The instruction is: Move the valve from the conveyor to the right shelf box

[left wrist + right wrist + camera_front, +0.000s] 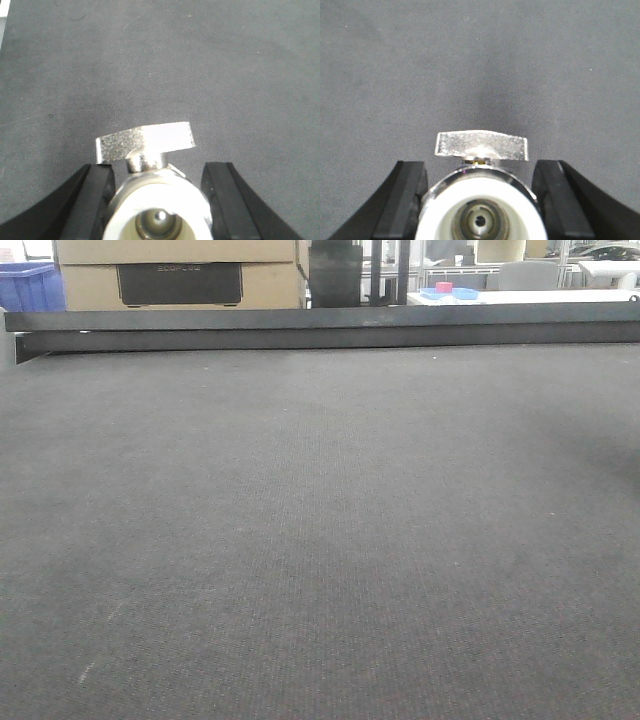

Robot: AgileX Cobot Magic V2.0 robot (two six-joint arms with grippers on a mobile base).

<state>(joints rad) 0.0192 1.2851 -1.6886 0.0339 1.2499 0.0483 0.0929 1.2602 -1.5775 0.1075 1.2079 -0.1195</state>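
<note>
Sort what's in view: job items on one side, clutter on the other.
Job:
left valve held in the left gripper
right valve held in the right gripper
conveyor and its black rail
(shelf box not in view)

Lying about, beyond the rail:
tan boxes
blue crate
pink object on a blue tray

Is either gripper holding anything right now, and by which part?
Both appear to. The left gripper pinches one valve across its round body, lever left free; the right gripper holds a second valve the same way.
</note>
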